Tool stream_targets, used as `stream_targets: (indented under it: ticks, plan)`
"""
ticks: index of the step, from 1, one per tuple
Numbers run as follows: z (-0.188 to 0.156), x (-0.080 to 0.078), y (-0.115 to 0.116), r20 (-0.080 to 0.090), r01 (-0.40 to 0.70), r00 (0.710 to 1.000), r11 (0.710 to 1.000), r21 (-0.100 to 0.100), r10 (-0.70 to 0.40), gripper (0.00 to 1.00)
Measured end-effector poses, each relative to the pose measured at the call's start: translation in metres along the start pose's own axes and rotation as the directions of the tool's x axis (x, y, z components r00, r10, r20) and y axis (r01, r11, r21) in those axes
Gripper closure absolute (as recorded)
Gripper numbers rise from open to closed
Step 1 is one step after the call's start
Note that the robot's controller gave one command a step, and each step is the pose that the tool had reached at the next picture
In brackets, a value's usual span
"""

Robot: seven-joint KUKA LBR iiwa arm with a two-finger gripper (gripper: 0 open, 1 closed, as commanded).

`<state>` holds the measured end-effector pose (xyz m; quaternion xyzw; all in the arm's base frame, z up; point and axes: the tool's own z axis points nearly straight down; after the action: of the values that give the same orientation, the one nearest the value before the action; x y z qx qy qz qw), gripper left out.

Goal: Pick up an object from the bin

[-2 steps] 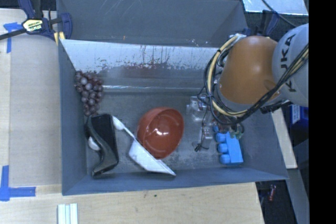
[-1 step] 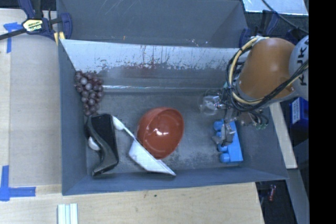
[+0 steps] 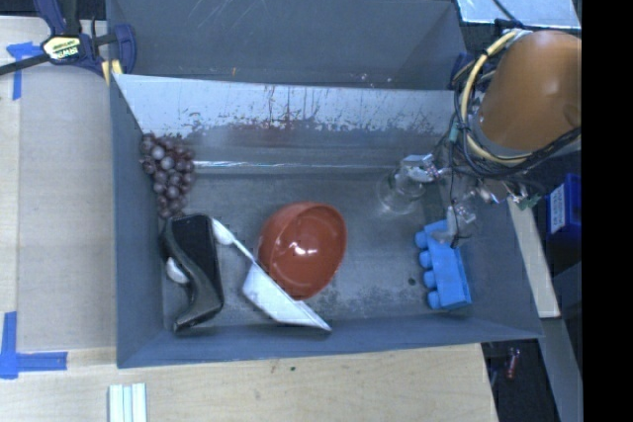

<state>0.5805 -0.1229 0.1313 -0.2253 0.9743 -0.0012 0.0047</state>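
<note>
My gripper point(image 3: 441, 191) hangs low at the right side of the bin, under the arm's orange cover. It looks open, one metal fingertip point(image 3: 420, 168) to the upper left and the other just above the blue block, with nothing between them. The blue studded block point(image 3: 443, 269) lies at the bin's front right, its top end right under the lower fingertip. A small clear cup point(image 3: 399, 193) sits just left of the gripper, beside the upper fingertip.
A red bowl point(image 3: 303, 247) lies open side up in the middle front, over a white flat piece point(image 3: 277, 303). A black angled object point(image 3: 198, 270) lies at the front left. A bunch of dark grapes point(image 3: 166, 173) sits by the left wall.
</note>
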Motion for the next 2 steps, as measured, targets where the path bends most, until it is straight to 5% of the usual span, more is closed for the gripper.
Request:
stream_targets:
  ticks: [1, 2]
  plan:
    - [0.031, 0.02, -0.031, -0.009, 0.042, 0.999, 0.999, -0.005, -0.042, 0.0]
    - [0.056, -0.037, -0.042, 0.019, 0.305, 0.952, 0.952, -0.014, -0.305, 0.0]
